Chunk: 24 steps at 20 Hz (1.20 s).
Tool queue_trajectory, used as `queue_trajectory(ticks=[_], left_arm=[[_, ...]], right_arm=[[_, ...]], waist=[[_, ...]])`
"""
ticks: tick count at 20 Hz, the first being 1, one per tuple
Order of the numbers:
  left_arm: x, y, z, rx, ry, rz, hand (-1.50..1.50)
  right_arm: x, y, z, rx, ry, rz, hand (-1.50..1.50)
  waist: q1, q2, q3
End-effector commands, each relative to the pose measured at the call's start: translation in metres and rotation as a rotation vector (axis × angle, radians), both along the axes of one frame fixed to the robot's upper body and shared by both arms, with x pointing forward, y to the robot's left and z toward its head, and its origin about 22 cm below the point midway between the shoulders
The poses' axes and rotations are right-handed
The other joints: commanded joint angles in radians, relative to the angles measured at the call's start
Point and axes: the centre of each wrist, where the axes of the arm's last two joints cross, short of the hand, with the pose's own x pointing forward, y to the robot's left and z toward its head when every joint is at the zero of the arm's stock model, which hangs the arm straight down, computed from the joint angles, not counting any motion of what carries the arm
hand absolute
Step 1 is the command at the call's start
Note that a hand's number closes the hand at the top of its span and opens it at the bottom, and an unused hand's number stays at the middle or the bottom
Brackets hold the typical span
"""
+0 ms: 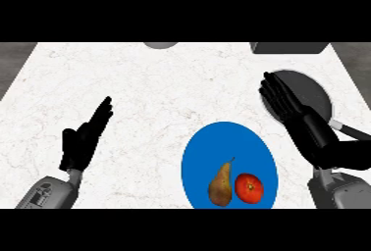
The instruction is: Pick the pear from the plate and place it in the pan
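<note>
Pear point(221, 185) lies beside tomato point(249, 188) on blue plate point(217, 142); right hand point(290, 105), fingers released, should descend along the pear's free side. Left hand point(85, 137) rests, fingers straight.

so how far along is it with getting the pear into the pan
Nothing looks done yet. The pear lies on the blue plate beside a tomato, and the pan holds no fruit. In hand: nothing; the right hand is open over the pan's near side, and the left hand rests open at the left. Left to do: reach the pear, grasp it, carry it to the pan.
</note>
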Motion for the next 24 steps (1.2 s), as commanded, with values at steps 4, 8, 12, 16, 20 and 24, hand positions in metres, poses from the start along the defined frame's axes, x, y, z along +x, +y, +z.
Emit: queue_trajectory(ticks=[4,8,12,16,20,24], left_arm=[[0.027,0.014,0.049,-0.006,-0.18,0.099,0.0],[0.024,0.024,0.049,-0.058,-0.193,0.157,0.0],[0.02,0.022,0.042,-0.063,-0.184,0.193,0.0],[0.028,0.024,0.058,-0.053,-0.184,0.19,0.0],[0.02,0.023,0.053,-0.071,-0.19,0.168,0.0],[0.024,0.014,0.048,-0.065,-0.179,0.136,0.0]], right_arm=[[-0.004,0.007,-0.062,0.094,0.34,0.136,1.5],[-0.033,-0.026,-0.115,-0.147,0.434,-0.031,1.5],[-0.062,-0.06,-0.09,-0.262,0.221,-0.239,-1.5],[-0.062,-0.09,-0.036,-0.386,0.158,-0.219,-1.5],[-0.046,-0.104,0.016,-0.523,0.206,-0.088,-1.5],[-0.015,-0.111,0.06,-0.69,0.259,0.008,-1.5]], waist=[[0.032,0.016,0.016],[0.016,0.012,0.015],[-0.021,0.003,0.014],[-0.007,0.008,0.014],[0.008,0.009,0.013],[0.024,0.015,0.013]])
